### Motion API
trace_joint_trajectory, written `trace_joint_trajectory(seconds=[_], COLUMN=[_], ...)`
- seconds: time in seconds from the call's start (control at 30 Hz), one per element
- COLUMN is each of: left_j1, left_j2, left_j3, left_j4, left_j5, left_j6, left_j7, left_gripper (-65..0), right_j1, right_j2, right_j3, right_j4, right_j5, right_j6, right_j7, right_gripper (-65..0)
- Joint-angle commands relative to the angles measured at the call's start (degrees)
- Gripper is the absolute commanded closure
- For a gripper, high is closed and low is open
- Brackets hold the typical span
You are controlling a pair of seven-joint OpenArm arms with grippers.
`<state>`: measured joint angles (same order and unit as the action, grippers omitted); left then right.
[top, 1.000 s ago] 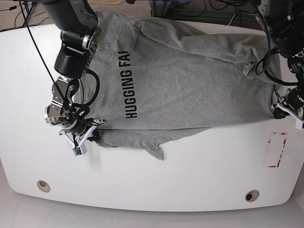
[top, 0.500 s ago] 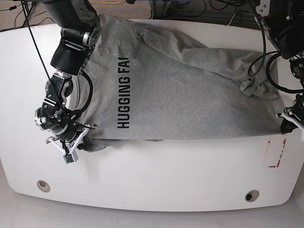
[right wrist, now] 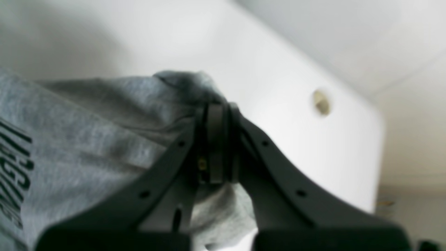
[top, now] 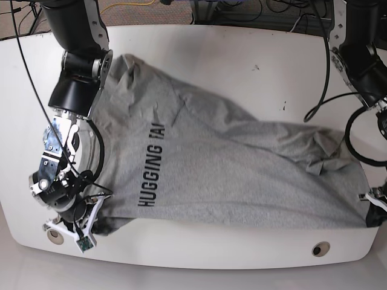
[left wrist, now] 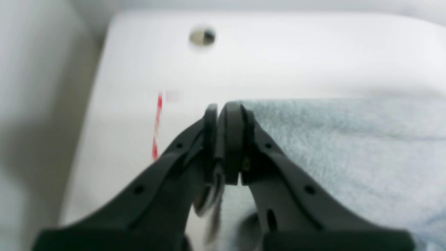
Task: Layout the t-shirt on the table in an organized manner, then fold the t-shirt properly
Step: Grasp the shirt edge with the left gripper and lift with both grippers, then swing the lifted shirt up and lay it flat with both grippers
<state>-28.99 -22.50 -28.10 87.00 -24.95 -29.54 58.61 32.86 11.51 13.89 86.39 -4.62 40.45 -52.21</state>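
Black fingers of the left claw (left wrist: 223, 111) are pinched together on a corner of the t-shirt (top: 230, 175), seen mid-frame in the left wrist view; in the base view this claw (top: 378, 202) sits at the far right edge, low down. The right claw (right wrist: 216, 111) is likewise clamped on a bunched grey corner, and in the base view it (top: 91, 214) lies at the lower left. Between the two claws the t-shirt stretches across the lower half of the white surface (top: 242, 54), its lower edge near the front rim, black lettering facing up toward the left. Its upper part trails wrinkled toward the upper left. One grommet hole (top: 320, 248) shows below the cloth at lower right.
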Motion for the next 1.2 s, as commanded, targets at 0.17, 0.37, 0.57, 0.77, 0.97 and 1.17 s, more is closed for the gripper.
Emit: trace_joint_trajectory(seconds=[0.17,0.37,0.57,0.77,0.97,1.17], left_j1=[-15.80,-25.73,-33.73,-37.25,-34.70,-28.28], left_j2=[-1.89,-3.65,-3.74,-3.74,-3.74,-3.65], left_j3=[1.33,4.84,6.25,6.25,6.16,5.64], left_j4=[2.80,2.45,1.57,-1.24,-1.42,-1.07], left_j5=[-0.50,-0.41,-0.33,-0.59,-0.76,-0.94], left_j6=[0.13,0.13,0.13,-0.04,-0.22,-0.92], left_j7=[1.30,1.39,1.48,1.48,1.48,1.48], left_gripper=[-1.8,-1.9,-1.9,-2.1,-2.1,-2.1], right_j1=[12.02,21.69,30.65,33.64,30.22,20.19], right_j2=[5.42,8.23,11.04,12.45,13.33,13.94], right_j3=[-3.91,-4.18,-7.16,-9.63,-9.54,-6.73], right_j4=[5.43,6.23,6.05,7.72,12.47,19.41], right_j5=[0.45,0.71,0.53,0.97,0.53,0.89], right_j6=[-0.45,-0.45,-0.45,-0.45,-0.45,-0.45], right_j7=[-4.63,-8.32,-11.93,-14.83,-16.15,-16.15], right_gripper=[0.0,0.0,0.0,0.0,0.0,0.0])
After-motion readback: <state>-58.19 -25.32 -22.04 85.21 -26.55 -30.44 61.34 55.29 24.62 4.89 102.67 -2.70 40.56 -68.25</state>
